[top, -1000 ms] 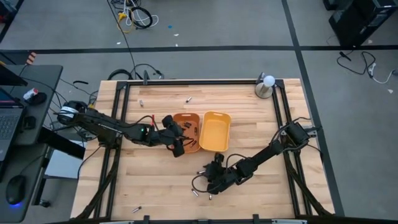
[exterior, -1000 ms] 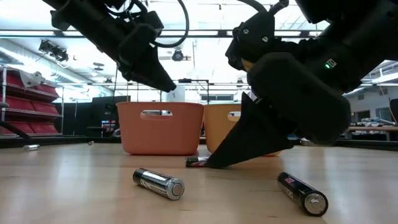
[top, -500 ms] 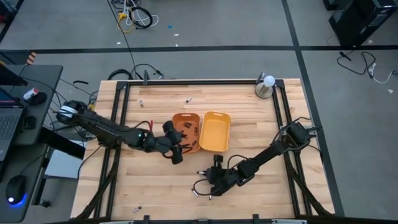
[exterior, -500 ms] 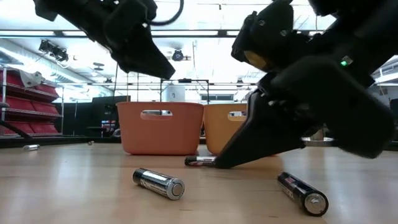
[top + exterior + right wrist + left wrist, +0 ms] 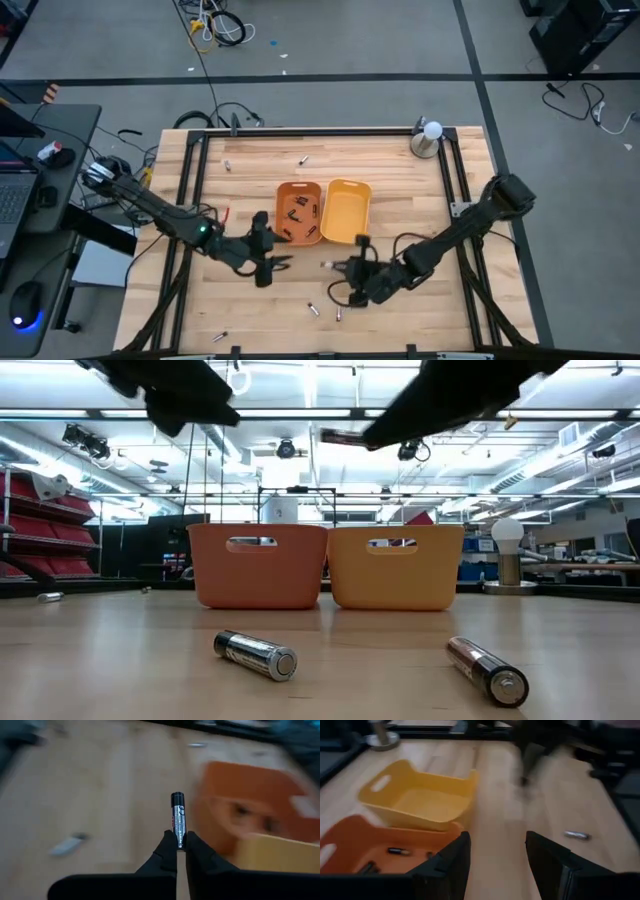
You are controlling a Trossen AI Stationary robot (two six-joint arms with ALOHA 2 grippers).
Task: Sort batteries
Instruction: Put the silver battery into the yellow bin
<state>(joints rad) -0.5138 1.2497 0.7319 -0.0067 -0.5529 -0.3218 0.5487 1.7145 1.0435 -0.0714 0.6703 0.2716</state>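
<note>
Battery (image 5: 178, 819): pinched by one end in right gripper (image 5: 178, 848), raised at high view's lower centre, near orange tray (image 5: 300, 211). Judged light, rigid, slick; mid-body grip safer. Left gripper (image 5: 495, 851): spread, empty.

The orange tray (image 5: 299, 211) and the yellow tray (image 5: 345, 211) stand touching side by side mid-tabletop (image 5: 400, 200), a wall with no gap between them, and the metal cup (image 5: 424, 142) blocks the far right corner well beyond the yellow tray. On the near side of the trays both arms are raised well above the boards: the left hand (image 5: 270, 266) with fingers apart, the right hand (image 5: 337, 266) pinching a battery (image 5: 343, 437) lifted clear of the wood. Two loose batteries (image 5: 256, 654) lie near of the trays under them; the far strip beyond the trays holds only two small ones (image 5: 303, 158).
</note>
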